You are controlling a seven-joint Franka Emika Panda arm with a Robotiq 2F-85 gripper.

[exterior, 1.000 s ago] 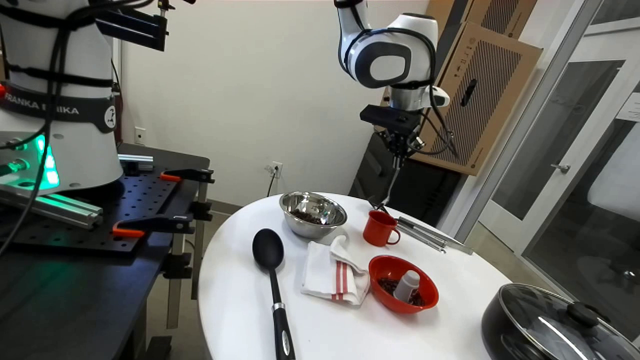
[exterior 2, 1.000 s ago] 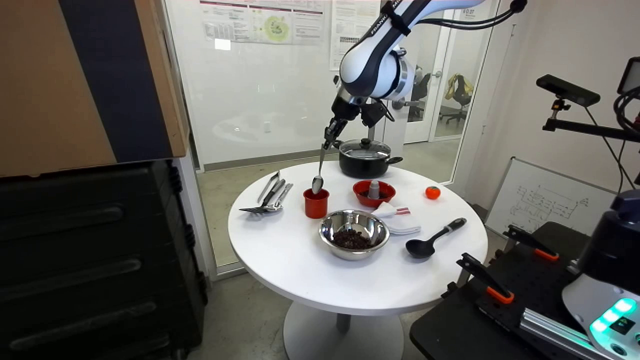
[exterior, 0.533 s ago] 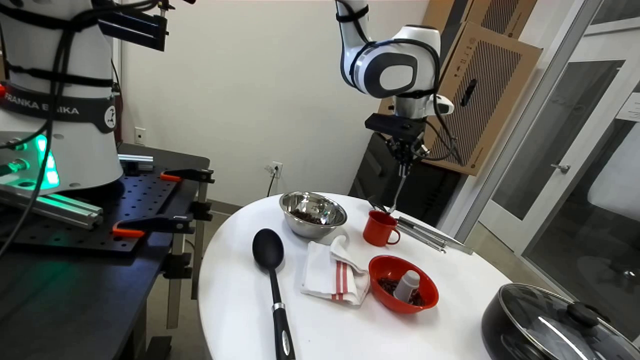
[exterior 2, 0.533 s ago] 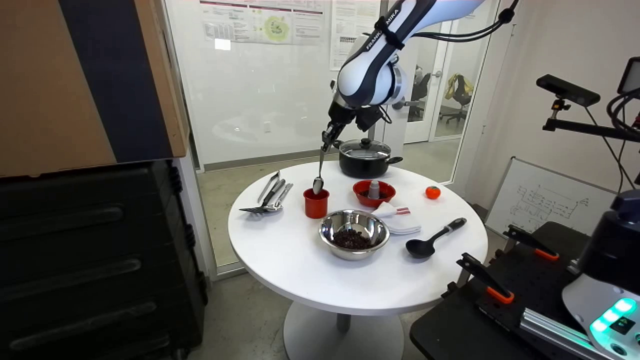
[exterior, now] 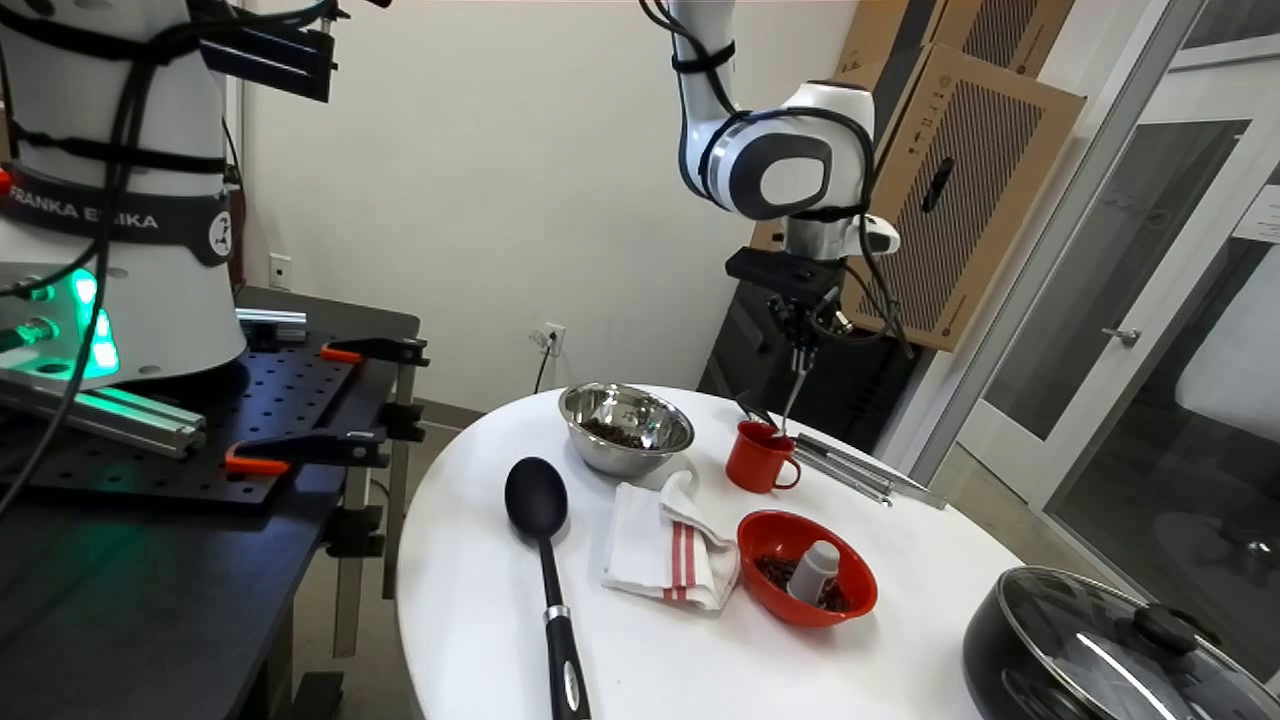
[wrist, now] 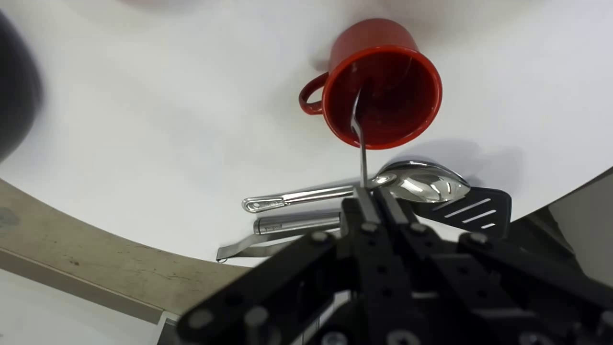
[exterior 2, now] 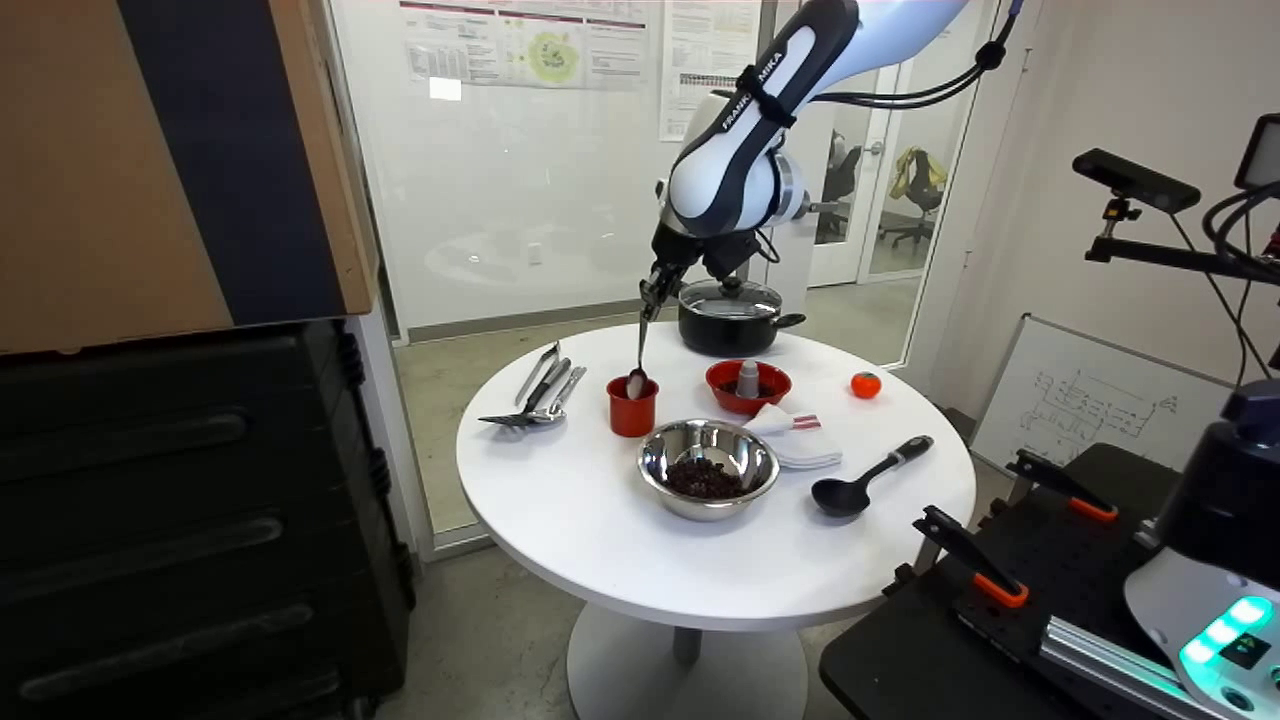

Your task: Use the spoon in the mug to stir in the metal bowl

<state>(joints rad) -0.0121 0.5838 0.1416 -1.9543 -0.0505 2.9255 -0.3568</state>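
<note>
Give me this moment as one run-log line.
tool: closed on spoon | spoon: head at mouth of red mug | metal bowl: holds dark bits | stirring there: not underway

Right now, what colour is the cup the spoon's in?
Red inside and out; the mug shows best in the wrist view.

In an exterior view, the pincer (exterior: 803, 361) holds the spoon (exterior: 791, 402) tilted, its lower end at the mouth of the red mug (exterior: 755, 460). Near a towel (exterior: 655, 550) on the table (exterior: 465, 570) stands the metal bowl (exterior: 622, 461), dark bits (exterior: 611, 431) inside.
</note>
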